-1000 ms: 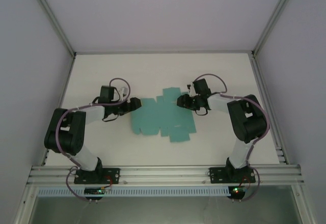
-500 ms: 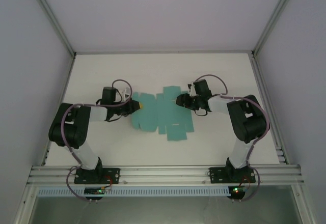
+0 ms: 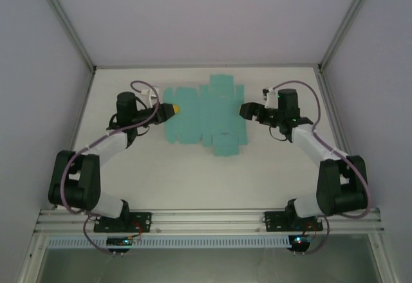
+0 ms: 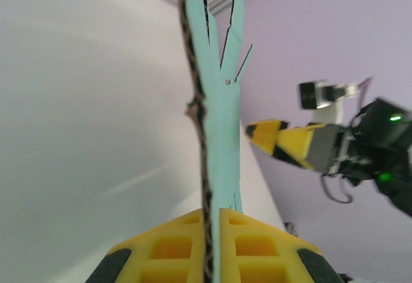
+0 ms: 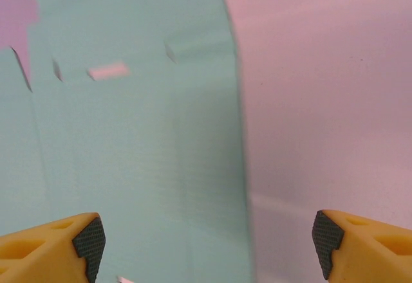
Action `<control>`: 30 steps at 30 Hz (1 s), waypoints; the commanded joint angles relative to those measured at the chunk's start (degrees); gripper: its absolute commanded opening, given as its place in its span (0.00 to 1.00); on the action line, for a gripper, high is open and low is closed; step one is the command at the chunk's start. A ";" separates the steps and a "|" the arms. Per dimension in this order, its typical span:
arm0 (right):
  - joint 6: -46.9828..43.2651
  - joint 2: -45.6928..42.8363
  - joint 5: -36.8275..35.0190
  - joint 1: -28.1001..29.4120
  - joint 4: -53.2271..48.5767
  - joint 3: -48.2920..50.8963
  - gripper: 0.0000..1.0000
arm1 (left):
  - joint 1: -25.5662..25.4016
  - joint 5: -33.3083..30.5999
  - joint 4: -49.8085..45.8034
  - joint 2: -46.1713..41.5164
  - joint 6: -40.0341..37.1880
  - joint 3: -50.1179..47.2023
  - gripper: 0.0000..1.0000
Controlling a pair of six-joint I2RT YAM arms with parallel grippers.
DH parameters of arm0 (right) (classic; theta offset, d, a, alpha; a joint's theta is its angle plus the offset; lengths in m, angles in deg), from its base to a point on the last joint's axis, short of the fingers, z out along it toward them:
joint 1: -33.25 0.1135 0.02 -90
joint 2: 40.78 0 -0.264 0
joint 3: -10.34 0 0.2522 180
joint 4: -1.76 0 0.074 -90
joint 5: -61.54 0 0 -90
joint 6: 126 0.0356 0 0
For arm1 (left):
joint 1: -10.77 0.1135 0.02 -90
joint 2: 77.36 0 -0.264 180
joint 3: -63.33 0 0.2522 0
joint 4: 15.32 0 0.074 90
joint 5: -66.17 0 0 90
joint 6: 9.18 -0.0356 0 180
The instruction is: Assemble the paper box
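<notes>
Teal paper box (image 3: 203, 116): you have it as a flat cut-out sheet with several flaps and slots. It is held up above the white bench (image 3: 193, 180) in the far half, between the 2 tools.
Left tool (image 3: 172, 109): closed on the sheet's left edge. In your left wrist view its 2 yellow pads (image 4: 174, 251) pinch the paperboard edge-on, and the sheet runs straight away from them.
Right tool (image 3: 246, 110): jaws wide apart, gripping nothing, with its tip just beside the sheet's right edge.
Right fingertips (image 5: 77, 244): in your right wrist view 1 sits at each bottom corner. One is over teal paperboard, the other over bare bench.
Sheet edge: in that same view it runs top to bottom near the middle. A small rectangular slot (image 5: 108, 71) shows near the top left.
Lift: the pinched edge is raised off the bench.
</notes>
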 commanded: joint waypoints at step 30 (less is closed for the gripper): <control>-29.17 5.19 -15.28 11.82 -21.68 -6.68 0.00 | 1.04 -38.47 -42.23 -11.13 -18.22 2.73 1.00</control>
